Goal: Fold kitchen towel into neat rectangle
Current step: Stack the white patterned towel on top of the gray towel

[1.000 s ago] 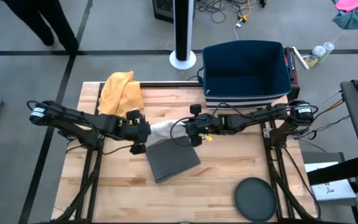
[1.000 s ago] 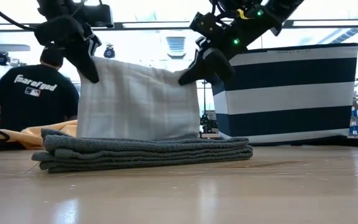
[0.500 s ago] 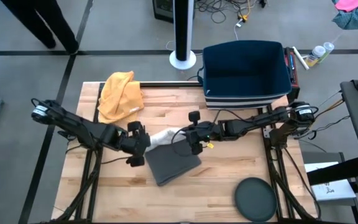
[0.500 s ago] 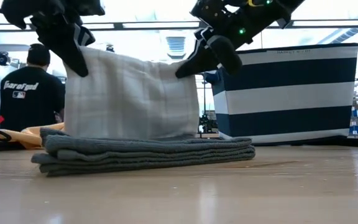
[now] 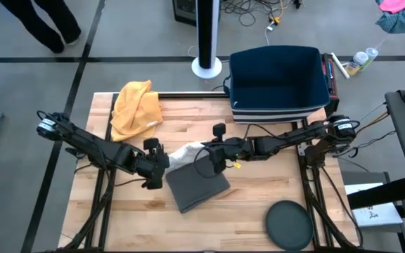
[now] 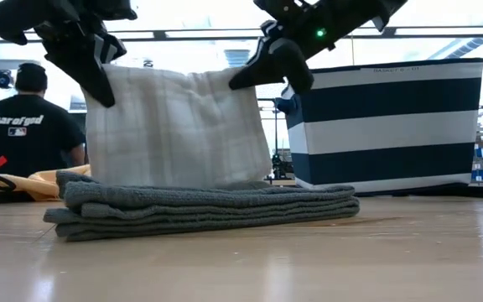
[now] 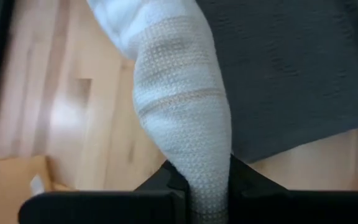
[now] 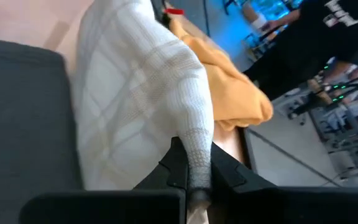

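The white waffle-weave kitchen towel with faint plaid lines (image 6: 174, 126) hangs as a flat sheet between the two arms, above the middle of the wooden tabletop (image 5: 259, 193). The left gripper (image 6: 99, 80) is pinched shut on one top corner, and the right gripper (image 6: 262, 74) is pinched shut on the other. The towel's lower edge hangs down behind a folded dark grey towel (image 6: 199, 210) lying flat near the tabletop's centre.

The main risk is a corner slipping out. Each gripper holds only a narrow bunch of cloth, as the wrist views show, and any sideways pull that stretches the sheet too taut could tear a corner free, dropping that side in a heap.

A second risk is the fold going crooked. If one gripper travels lower or faster than the other, the top edge would tilt and the halves would not line up into a rectangle.

A third risk is drag. The hem is behind the grey towel, so carrying the white one across could shift or ruffle the stack.

A crumpled yellow-orange cloth (image 5: 137, 105) near the far left corner and a navy striped fabric bin (image 5: 278, 81) at the far edge stand well apart.
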`<state>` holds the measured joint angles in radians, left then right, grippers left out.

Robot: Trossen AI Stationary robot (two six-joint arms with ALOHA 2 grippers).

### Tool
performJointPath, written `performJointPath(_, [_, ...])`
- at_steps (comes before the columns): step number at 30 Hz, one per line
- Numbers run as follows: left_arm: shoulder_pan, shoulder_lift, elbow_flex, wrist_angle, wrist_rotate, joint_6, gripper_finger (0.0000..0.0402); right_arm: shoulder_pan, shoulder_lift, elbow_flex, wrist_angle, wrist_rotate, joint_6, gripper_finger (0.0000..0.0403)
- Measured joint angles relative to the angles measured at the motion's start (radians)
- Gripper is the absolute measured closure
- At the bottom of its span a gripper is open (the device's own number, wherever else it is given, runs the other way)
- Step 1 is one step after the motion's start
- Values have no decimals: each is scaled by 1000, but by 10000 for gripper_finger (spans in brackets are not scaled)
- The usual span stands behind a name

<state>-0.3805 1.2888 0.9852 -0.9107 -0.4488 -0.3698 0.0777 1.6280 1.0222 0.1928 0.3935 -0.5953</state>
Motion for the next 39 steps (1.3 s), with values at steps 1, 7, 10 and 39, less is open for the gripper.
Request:
performJointPath(1, [0,-7,0,-9,-9,-4,378,-10,6,0,15,0,-8,390])
performJointPath(7, [-1,-21,0,-25,-15,-41,377,-39,35,-1,27,-12,-22,390])
performJointPath(10, [-8,-17,0,-24,-13,-51,378,-37,44,-1,30,-44,-17,390])
performJointPath(39, [-17,-15,0,15,-1,-56,376,-39,77,-27,74,-52,1,384])
